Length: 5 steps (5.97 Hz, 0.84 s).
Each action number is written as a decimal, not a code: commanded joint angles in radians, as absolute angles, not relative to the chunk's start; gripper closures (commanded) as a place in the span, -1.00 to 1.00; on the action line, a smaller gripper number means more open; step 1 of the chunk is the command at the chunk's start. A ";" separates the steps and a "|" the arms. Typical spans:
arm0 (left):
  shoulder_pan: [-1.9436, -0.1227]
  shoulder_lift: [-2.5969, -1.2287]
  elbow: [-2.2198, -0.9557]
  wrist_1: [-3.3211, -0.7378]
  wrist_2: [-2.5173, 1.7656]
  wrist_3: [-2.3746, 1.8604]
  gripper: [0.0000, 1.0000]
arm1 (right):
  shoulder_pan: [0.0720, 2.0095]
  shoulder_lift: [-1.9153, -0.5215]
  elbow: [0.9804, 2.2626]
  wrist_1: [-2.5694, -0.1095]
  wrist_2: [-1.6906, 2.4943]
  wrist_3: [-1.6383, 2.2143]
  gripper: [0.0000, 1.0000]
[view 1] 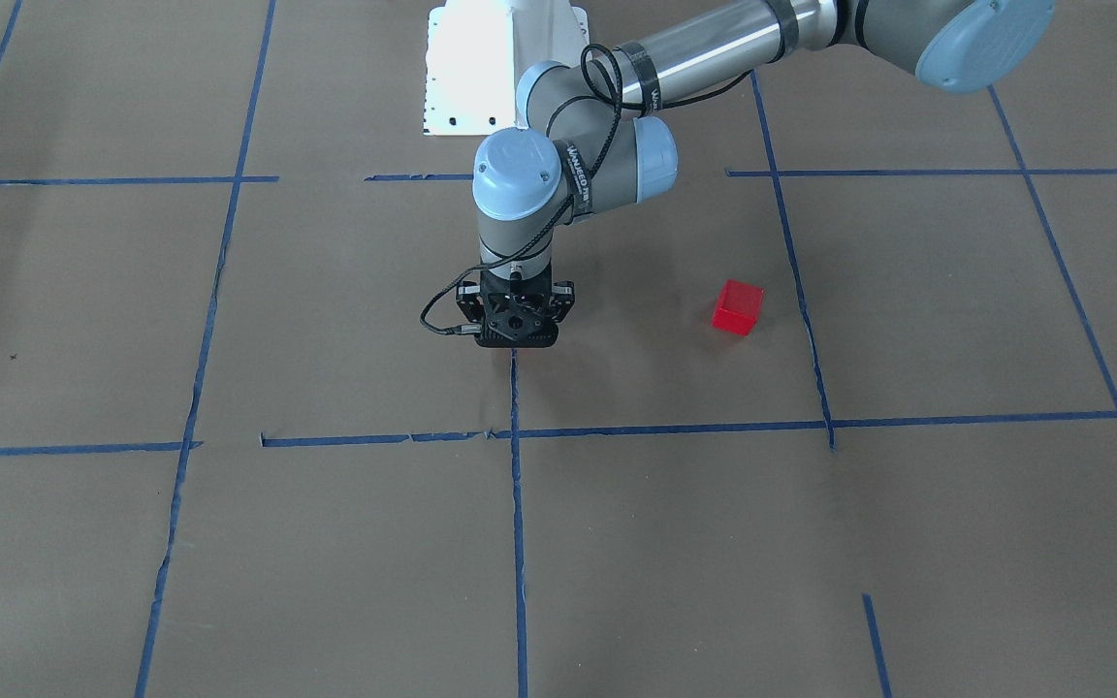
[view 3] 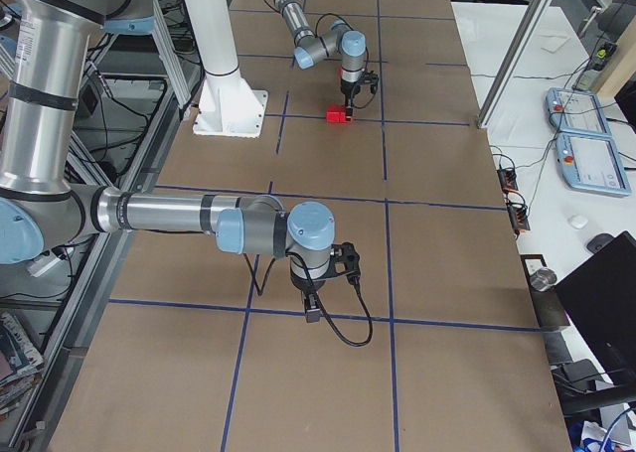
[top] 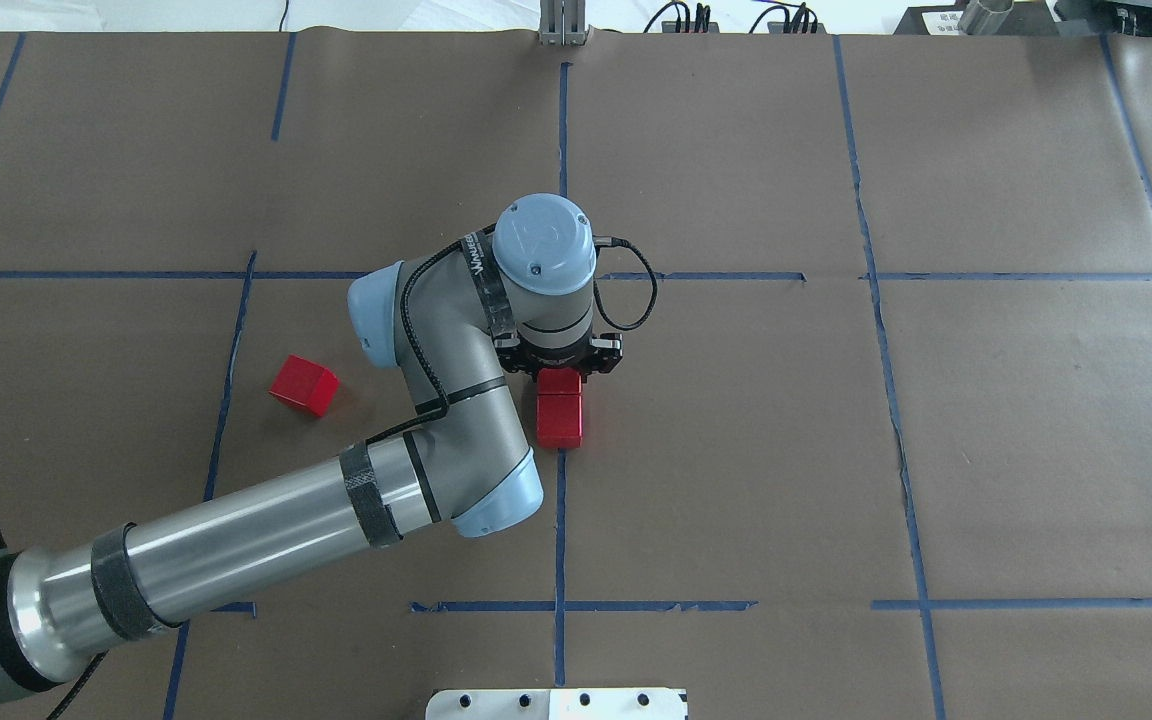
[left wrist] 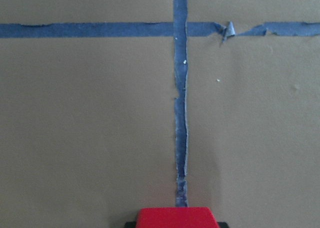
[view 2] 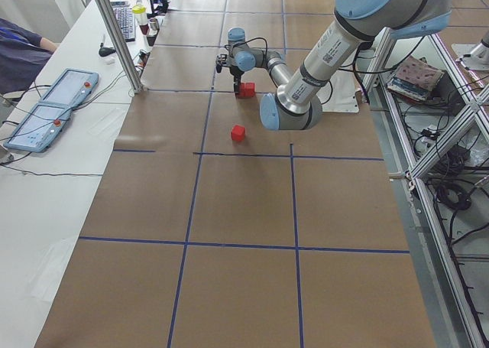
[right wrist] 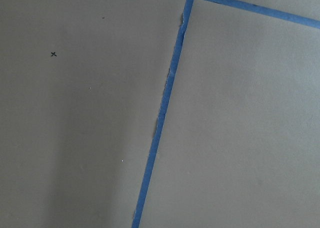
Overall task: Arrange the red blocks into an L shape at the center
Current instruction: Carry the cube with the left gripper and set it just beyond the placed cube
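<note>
Two red blocks (top: 559, 422) touching on the tape line (top: 560, 520) at center (top: 716, 420), far one half hidden under left gripper (view 1: 517, 330); grip closed on it. Third block (top: 303, 385) apart at 9 o'clock. Right gripper (view 3: 320, 291) empty, open or closed unreadable

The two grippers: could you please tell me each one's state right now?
Left gripper: shut on a red block, fingers tight against its sides.
Right gripper: empty, but whether open or closed cannot be told; it shows only in the right side view.
</note>
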State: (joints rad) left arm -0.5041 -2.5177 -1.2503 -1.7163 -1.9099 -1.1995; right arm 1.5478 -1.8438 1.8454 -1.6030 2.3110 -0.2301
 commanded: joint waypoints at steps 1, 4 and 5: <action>-0.500 -2.517 -1.250 -1.717 -1.910 -1.200 0.82 | 1.548 -1.844 1.845 -1.603 2.312 -0.230 -1.00; -0.500 -2.517 -1.250 -1.717 -1.910 -1.200 0.39 | 1.548 -1.842 1.845 -1.605 2.312 -0.230 -1.00; -0.500 -2.517 -1.250 -1.717 -1.911 -1.200 0.08 | 1.548 -1.842 1.845 -1.605 2.312 -0.230 -1.00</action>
